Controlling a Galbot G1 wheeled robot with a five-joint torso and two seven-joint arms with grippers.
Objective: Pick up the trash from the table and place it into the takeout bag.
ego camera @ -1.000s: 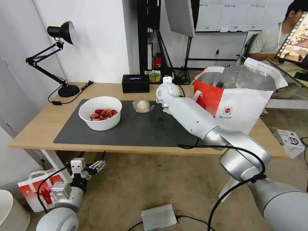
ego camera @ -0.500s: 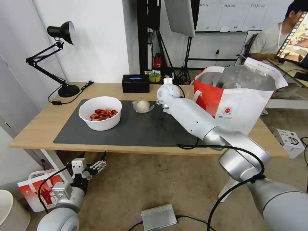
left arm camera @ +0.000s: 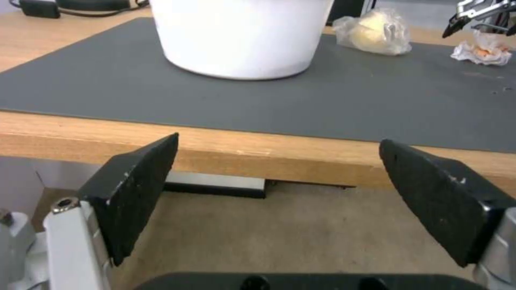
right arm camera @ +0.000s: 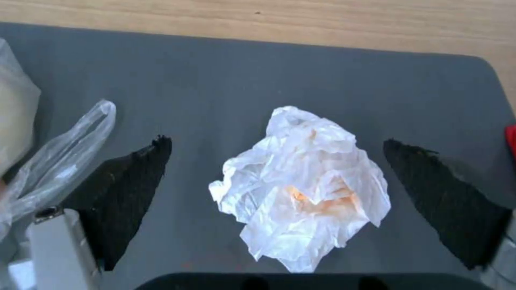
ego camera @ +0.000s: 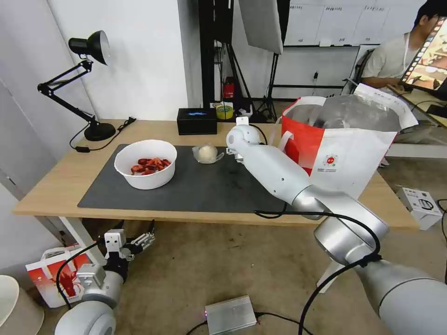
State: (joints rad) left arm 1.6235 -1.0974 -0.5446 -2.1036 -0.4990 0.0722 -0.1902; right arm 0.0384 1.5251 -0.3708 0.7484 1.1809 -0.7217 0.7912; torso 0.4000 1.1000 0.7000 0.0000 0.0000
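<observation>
Light-wood table (ego camera: 56, 186) against a white wall, topped with a dark grey mat (ego camera: 205, 186); beige floor in front.

Far left corner: black desk lamp (ego camera: 88, 51), well apart from both pincers.

Below the table's front edge, left: left gripper (left arm camera: 279, 185), parked, fingers (left arm camera: 134, 193) spread wide, nothing between them, pointed at the table edge.

Beyond it on the mat: white bowl (ego camera: 145, 164) with red crayfish shells (ego camera: 150, 165).

Back edge, middle: black tissue box (ego camera: 196, 120).

Just left of the right gripper: clear plastic wad (ego camera: 207, 153) on the mat, a loose flap (right arm camera: 64, 157) of it lying against that gripper's finger.

Right of centre: right gripper (right arm camera: 279, 209), at the end of the arm stretched over the mat, pointing down, fingers (right arm camera: 123, 189) wide apart.

Between those fingers, touching neither: crumpled white tissue (right arm camera: 304, 185) with orange stains, resting on the mat.

Right of the right gripper: white-and-red takeout bag (ego camera: 347, 149), upright on the table, mouth open, silver lining showing.
</observation>
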